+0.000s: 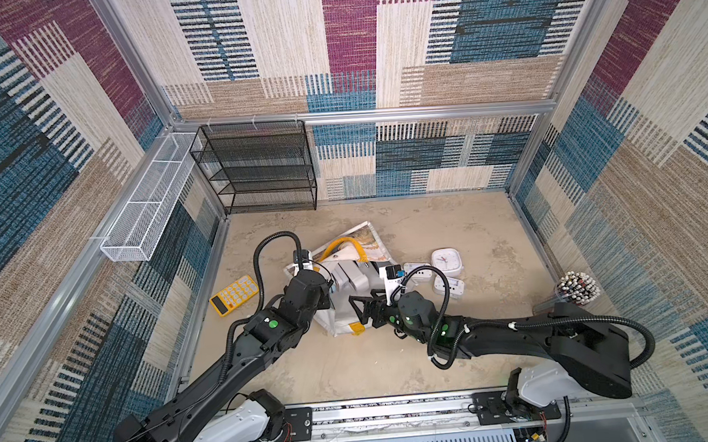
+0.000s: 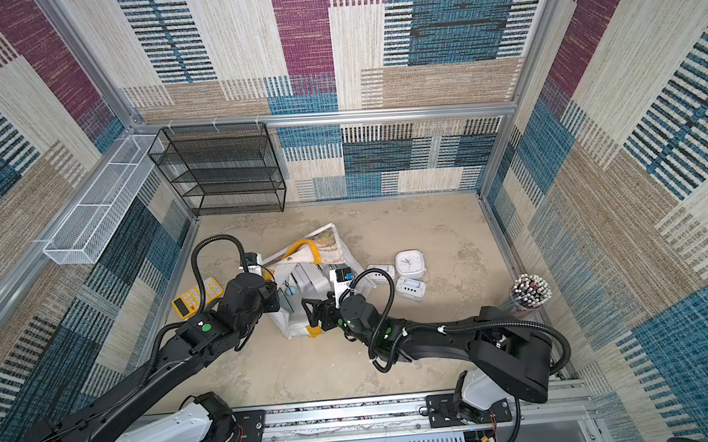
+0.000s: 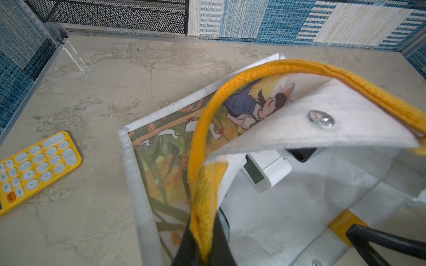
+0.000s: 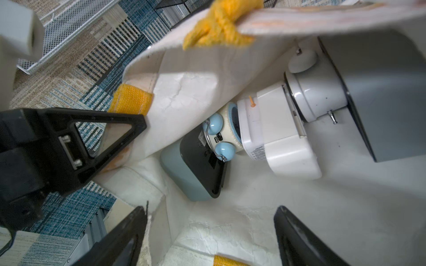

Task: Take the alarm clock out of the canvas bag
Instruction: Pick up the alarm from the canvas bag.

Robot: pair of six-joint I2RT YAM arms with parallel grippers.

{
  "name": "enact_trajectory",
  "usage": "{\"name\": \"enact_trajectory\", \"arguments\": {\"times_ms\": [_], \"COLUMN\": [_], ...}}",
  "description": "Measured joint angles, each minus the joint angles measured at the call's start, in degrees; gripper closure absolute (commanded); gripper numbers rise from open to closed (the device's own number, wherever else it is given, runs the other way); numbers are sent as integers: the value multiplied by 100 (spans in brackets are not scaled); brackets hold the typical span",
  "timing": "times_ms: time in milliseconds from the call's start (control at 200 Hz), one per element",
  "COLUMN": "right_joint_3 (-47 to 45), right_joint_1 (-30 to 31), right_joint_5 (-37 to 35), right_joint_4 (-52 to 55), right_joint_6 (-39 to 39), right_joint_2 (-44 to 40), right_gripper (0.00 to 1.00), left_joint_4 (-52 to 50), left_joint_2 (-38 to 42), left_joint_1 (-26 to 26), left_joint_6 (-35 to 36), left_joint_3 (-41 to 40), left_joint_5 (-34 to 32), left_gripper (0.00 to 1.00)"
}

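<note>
1. Holding the canvas bag [image 1: 338, 314] open is the L arm's job. The left gripper [image 3: 202, 241] is clamped on the yellow handle [image 3: 230, 76] at the bottom centre of the left wrist view, so the flap lifts and the mouth gapes.
2. Bag sits mid-frame in both top views, slumped on the table [image 1: 351, 367] btwn the two arms.
3. The right gripper [image 4: 211, 214] has its jaws spread wide w/ nothing btwn them. Its fingers frame the bottom edge of the right wrist view, right at the bag's mouth, over the white lining.
4. The alarm clock [image 4: 227, 129] — cream body, two pale-blue bells — is inside the bag at centre of the right wrist view. It is wedged btwn a teal clock [image 4: 182, 175] and a white digital clock [image 4: 283, 138]. A grey clock [image 4: 318, 96] lies beyond, upper right.
5. Done, as things lie: three white clocks [image 1: 446, 262] rest on the table just right of the bag in both top views, so they are out.
6. Left, by my read: reach in, close on the belled clock, lift it clear, set it down — nothing gripped yet, so approx. partway.
7. The yellow calculator [image 1: 235, 295], left of the bag, looks irrelevant.
</note>
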State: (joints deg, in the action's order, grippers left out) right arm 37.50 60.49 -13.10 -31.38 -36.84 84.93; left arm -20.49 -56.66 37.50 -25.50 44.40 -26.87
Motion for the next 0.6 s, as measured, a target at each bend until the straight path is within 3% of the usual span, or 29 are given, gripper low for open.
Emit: {"name": "enact_trajectory", "arguments": {"times_ms": [215,601], "right_joint_3": [267,299], "right_joint_1": [46,55], "right_joint_5": [70,-177], "right_joint_4": [181,450], "right_joint_6": [68,190], "right_joint_2": [391,267], "right_gripper": [12,9], "left_joint_4": [-13,-4], "left_joint_2": [31,11], "left_joint_1": [0,0], "left_joint_6": [0,0], "left_joint_3": [-24,-24], "left_joint_5": [-17,-24], "left_gripper": [100,100]}}
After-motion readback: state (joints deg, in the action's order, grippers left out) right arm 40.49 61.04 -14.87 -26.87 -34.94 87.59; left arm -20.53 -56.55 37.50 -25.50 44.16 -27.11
